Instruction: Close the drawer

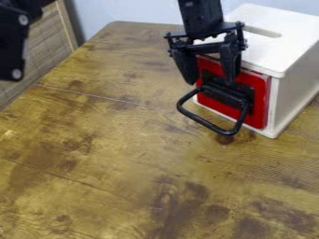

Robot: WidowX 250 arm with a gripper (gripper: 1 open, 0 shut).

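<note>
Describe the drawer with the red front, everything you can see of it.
The drawer has a flat, glossy-looking red front, set in the white cabinet. A black rectangular loop handle with rounded corners juts out from it, angled down toward the wooden table, joined to a black piece on the front. The front looks about flush with the cabinet, though from this angle I can't tell whether it is fully shut. The gripper covers its upper left part; whether they touch is unclear.

Shows a brown wooden worktop (93, 149), blotched with darker stains and crossed by a thin pale line (93, 95). Has a white cabinet body (297, 79) at the right, slotted on top; a ribbed tan panel (44, 51) at upper left; a pale wall (125, 10) behind.
</note>
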